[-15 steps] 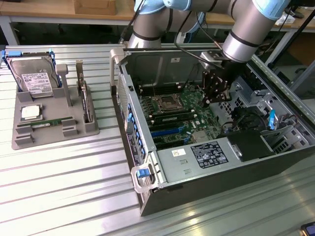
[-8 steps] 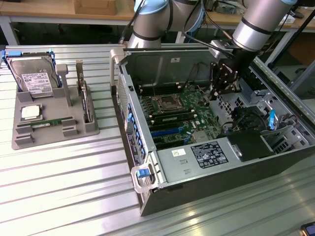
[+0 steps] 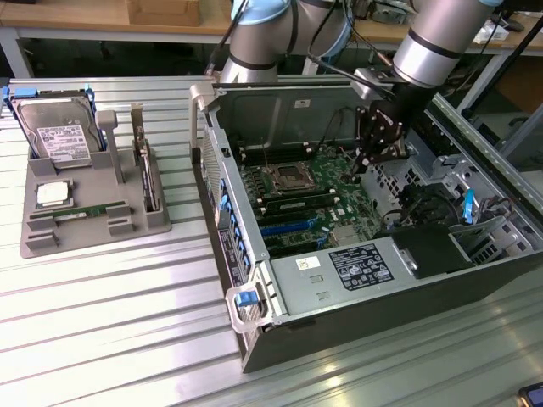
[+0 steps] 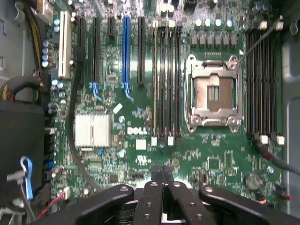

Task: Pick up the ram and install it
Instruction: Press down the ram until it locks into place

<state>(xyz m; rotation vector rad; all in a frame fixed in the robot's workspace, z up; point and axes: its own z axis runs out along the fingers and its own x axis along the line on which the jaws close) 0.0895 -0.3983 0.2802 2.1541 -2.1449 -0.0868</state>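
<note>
A ram (image 3: 85, 209), a thin green stick, lies flat in the grey holder tray (image 3: 38, 242) on the exterior view's left. My gripper (image 3: 371, 161) hangs far from it, inside the open computer case (image 3: 254, 339) and above the green motherboard (image 3: 339, 191). In the wrist view the gripper (image 4: 161, 171) is shut, its black fingers pressed together with nothing between them. It points over the board beside the row of black memory slots (image 4: 166, 79) and the empty processor socket (image 4: 214, 93).
The tray also holds a silver hard drive (image 3: 59, 136), a square processor chip (image 3: 53, 193) and a card standing on edge (image 3: 151, 182). Case walls, cables (image 3: 424, 203) and a silver-grey drive cage (image 3: 433, 250) crowd the gripper. Ribbed metal tabletop (image 3: 110, 322) surrounds everything.
</note>
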